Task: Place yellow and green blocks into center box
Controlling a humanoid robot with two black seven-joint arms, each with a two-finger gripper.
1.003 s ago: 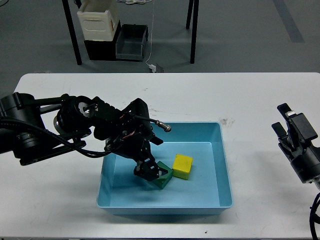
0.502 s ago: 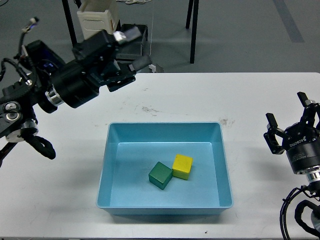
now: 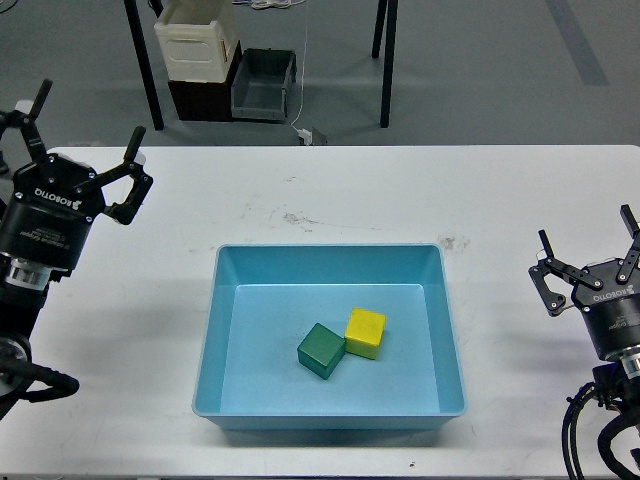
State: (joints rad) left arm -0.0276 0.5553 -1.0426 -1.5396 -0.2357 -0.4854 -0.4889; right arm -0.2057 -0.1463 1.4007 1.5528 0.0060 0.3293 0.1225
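A light blue box [image 3: 440, 330] sits in the middle of the white table. Inside it a green block [image 3: 321, 350] and a yellow block [image 3: 365, 332] lie side by side, touching at one corner. My left gripper [image 3: 85, 130] is open and empty at the table's far left, well away from the box. My right gripper [image 3: 590, 250] is open and empty at the table's right edge, also clear of the box.
The white table [image 3: 330, 195] runs the width of the view. Beyond its far edge, on the floor, stand a white crate [image 3: 195, 40] on a dark bin and a grey bin [image 3: 262, 85], with black table legs [image 3: 145, 70] nearby.
My left arm let go of the green block inside the box, lifted out and swung back to the far left, gripper open. My right gripper turned upright and settled at the right edge.
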